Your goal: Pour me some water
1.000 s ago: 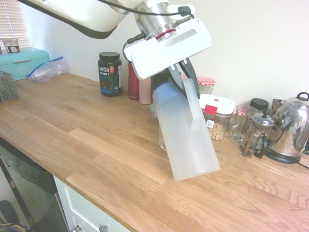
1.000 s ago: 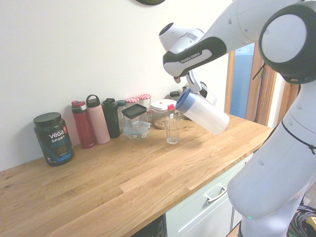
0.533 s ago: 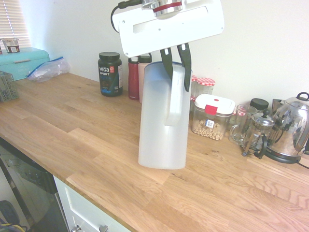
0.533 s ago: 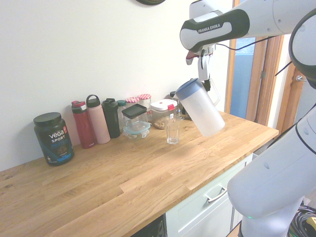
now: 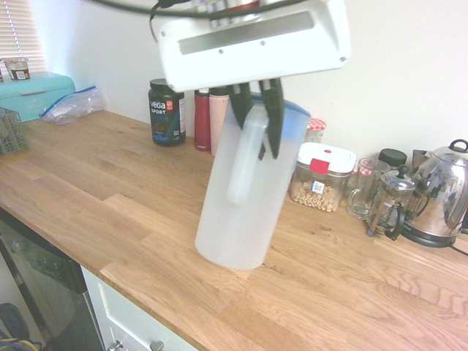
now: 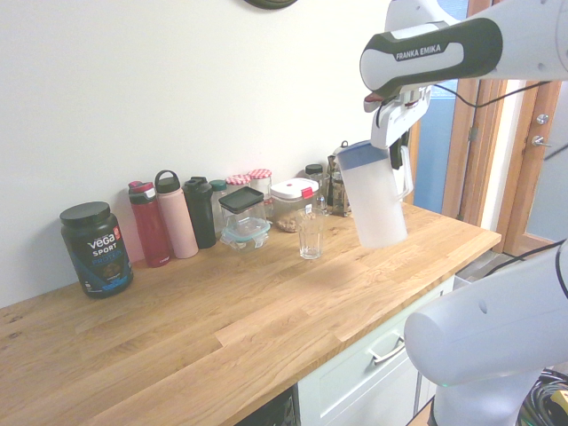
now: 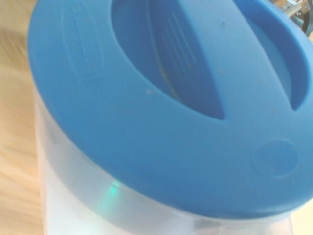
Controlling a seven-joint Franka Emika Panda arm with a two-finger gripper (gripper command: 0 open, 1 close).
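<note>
My end effector point(image 5: 256, 121) is clamped shut on the side handle of the jug point(image 5: 245, 190), carrying it clear of the desk point(image 6: 266, 311), near upright with a slight lean, to the side of the drinking glass point(image 6: 310, 236) and well apart from it. The water is inside the jug, though through the frosted wall I cannot tell its level. The main risk I see is the grip: I hold only the handle, so the heavy body can swing or twist between my fingers, and a jerk could slop water past the blue lid point(image 7: 166, 98) or loosen the hold. Lowered at this lean, the jug would meet the desk on one edge of its base and could tip. A careless swing toward the wall could also knock the glass or the containers behind it. My count: one jug, one drinking glass, one black tub point(image 6: 96, 248), three tall bottles by the wall, red point(image 6: 149, 224), pink point(image 6: 176, 216) and black point(image 6: 201, 211), one kettle point(image 5: 442, 196) and one French press point(image 5: 391, 202).
</note>
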